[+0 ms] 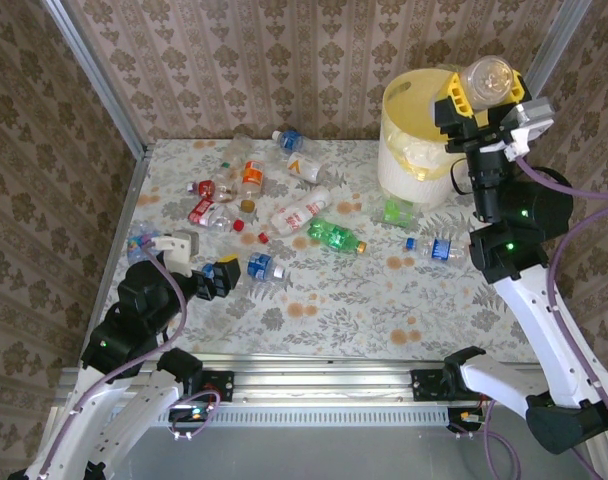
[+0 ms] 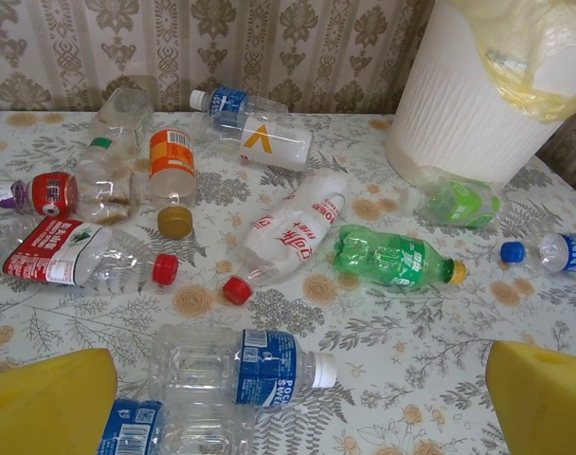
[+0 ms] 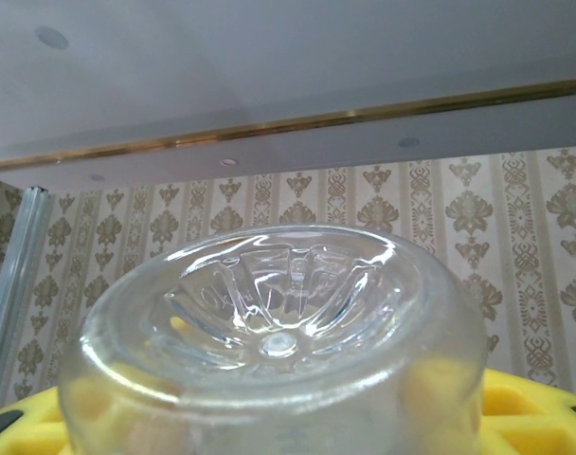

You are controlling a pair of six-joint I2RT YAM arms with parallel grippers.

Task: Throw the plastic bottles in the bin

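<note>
My right gripper is raised at the far right, above the right rim of the bin, and is shut on a clear plastic bottle. That bottle's ribbed base faces the right wrist camera, with a yellow finger showing behind it. My left gripper is low at the table's near left and open, with yellow fingers wide apart. A clear bottle with a blue label lies just ahead of it. Several more plastic bottles lie scattered, among them a green one and a red-labelled one.
A crushed green bottle rests against the foot of the bin, and a small blue-capped bottle lies to its right. Red-capped bottles dot the floral tabletop. Patterned walls close in the left, back and right sides.
</note>
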